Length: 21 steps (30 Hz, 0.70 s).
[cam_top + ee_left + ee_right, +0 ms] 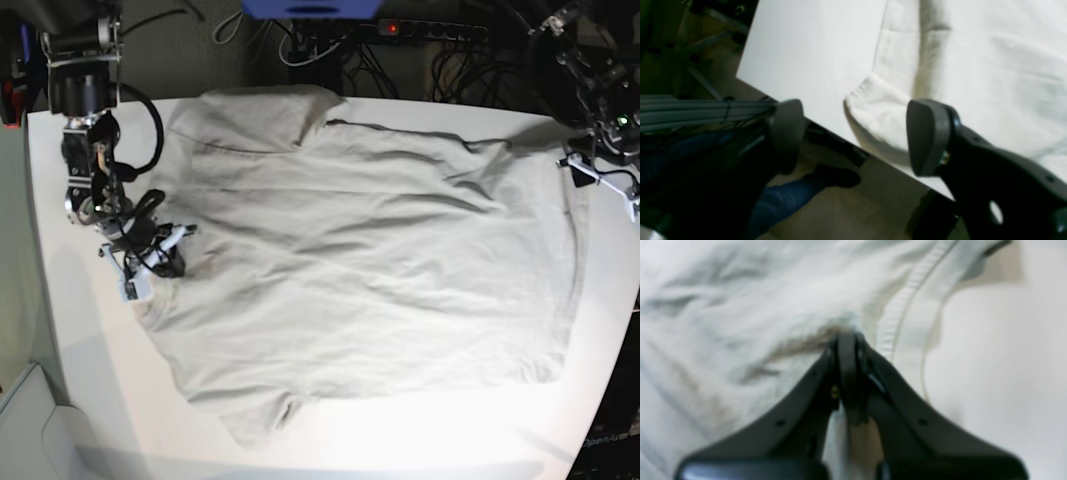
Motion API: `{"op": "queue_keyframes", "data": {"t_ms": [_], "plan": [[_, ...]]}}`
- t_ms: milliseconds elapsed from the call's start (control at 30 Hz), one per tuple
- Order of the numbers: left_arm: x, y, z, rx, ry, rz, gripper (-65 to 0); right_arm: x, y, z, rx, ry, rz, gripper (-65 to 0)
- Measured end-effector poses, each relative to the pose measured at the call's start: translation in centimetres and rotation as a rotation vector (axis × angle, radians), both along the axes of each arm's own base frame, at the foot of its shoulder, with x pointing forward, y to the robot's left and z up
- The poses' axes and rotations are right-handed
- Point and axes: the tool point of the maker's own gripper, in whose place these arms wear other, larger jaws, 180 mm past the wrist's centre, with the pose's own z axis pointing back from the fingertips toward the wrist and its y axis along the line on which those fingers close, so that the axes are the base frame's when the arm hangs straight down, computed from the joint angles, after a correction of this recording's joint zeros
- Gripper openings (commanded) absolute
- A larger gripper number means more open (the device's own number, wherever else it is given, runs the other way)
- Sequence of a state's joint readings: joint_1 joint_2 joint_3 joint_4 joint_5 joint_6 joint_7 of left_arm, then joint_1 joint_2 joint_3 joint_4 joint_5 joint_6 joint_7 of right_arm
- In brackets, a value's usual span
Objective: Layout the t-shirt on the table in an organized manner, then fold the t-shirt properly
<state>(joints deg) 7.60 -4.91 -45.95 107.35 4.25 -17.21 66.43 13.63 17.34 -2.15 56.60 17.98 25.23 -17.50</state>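
The light grey-beige t-shirt (370,260) lies spread flat on the white table (90,380), neck to the left and hem to the right. My right gripper (165,255) is at the neck edge. In the right wrist view it (846,336) is shut on a pinch of the shirt (740,306) beside the ribbed collar (903,313). My left gripper (600,175) hovers at the far right hem corner. In the left wrist view it (857,136) is open, with a rounded shirt corner (873,110) between its fingers (928,136) at the table edge (826,126).
A power strip and cables (430,30) run behind the table's back edge. Below the table edge, the left wrist view shows a grey cable bundle (690,111) and a person's leg in blue jeans with a dark shoe (790,196).
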Motion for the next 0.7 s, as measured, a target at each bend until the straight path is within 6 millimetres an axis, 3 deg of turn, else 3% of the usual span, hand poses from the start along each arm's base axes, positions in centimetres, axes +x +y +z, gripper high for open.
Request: {"op": "queue_keyframes", "data": {"t_ms": [267, 400, 700], "plan": [[0.1, 0.0, 0.1, -0.001, -0.004, 0.0, -18.4, 1.8, -4.0, -0.4, 0.013, -0.027, -0.09, -65.0], [0.2, -0.1, 0.1, -0.004, -0.008, -0.002, -18.4, 1.8, -5.3, -0.5, 0.022, -0.066, -0.127, -65.0], [0.9, -0.4, -0.9, -0.037, -0.004, -0.001, -18.4, 3.0, -6.1, 0.4, -0.02, -0.045, -0.113, -65.0]]}}
